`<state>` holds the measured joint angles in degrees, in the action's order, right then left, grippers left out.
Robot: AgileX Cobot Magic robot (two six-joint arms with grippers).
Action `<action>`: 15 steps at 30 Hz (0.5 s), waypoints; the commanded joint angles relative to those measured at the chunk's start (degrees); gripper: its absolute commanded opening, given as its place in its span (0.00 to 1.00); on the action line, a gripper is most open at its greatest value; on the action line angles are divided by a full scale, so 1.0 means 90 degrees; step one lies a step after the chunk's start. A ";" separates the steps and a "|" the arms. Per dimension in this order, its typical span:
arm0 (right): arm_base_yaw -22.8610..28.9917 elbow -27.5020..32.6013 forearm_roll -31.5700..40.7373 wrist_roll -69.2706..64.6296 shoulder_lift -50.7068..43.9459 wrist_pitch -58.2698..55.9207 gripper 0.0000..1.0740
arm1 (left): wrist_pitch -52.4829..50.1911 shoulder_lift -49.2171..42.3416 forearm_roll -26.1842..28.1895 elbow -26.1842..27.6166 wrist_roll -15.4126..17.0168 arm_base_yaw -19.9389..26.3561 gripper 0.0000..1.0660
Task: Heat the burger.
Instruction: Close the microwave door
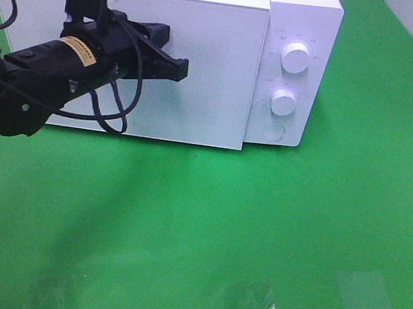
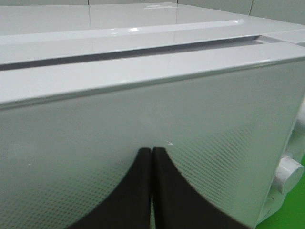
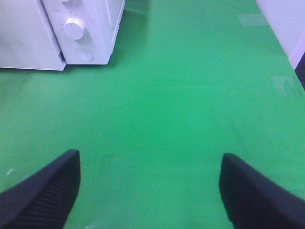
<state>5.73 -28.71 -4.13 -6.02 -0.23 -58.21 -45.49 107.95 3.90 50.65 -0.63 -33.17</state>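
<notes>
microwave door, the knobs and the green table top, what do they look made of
Microwave door: glossy white panel, probably glass or plastic, with a fine dot screen showing in the left wrist view. Knobs: smooth white, likely plastic, with a soft sheen. Table top: matte green, looks like cloth or a mat; it shows only faint pale patches. None is certain from looks alone.

microwave (image 1: 203, 57): white all over, glossy top
microwave door (image 2: 143, 143): pale grey-white, fine dotted mesh pattern over the window
knobs (image 1: 296, 59): white, with small grey markings around them
table (image 1: 258, 227): bright green, plain
left end effector (image 2: 151, 191): black
left arm (image 1: 44, 69): black, with a yellow label
right end effector (image 3: 150, 191): black fingers (image 3: 43, 195) with a ribbed texture
</notes>
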 commanded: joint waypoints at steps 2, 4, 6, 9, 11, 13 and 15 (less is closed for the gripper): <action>-0.0038 0.0019 0.0038 0.0057 -0.0172 0.0076 0.71 | 0.0076 0.0210 0.0185 0.0477 0.0006 0.0013 0.00; -0.0038 0.0019 0.0038 0.0057 -0.0172 0.0076 0.71 | 0.0089 0.0299 0.0242 0.0668 0.0006 0.0013 0.00; -0.0038 0.0019 0.0038 0.0057 -0.0172 0.0076 0.71 | 0.0134 0.0388 0.0433 0.0828 -0.0095 0.0019 0.00; -0.0038 0.0019 0.0038 0.0057 -0.0172 0.0076 0.71 | 0.0382 0.0547 0.0999 0.1159 -0.0834 0.0019 0.00; -0.0038 0.0019 0.0038 0.0057 -0.0172 0.0076 0.71 | 0.0458 0.0535 0.1203 0.1210 -0.1095 0.0019 0.00; -0.0038 0.0019 0.0038 0.0057 -0.0172 0.0076 0.71 | 0.0675 0.0446 0.1235 0.1210 -0.1140 0.0019 0.00; -0.0038 0.0019 0.0038 0.0057 -0.0172 0.0076 0.71 | 0.0910 0.0376 0.1222 0.1203 -0.1108 0.0019 0.00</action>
<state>5.73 -28.71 -4.13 -6.02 -0.23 -58.21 -34.26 110.87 7.96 59.59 -10.54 -35.18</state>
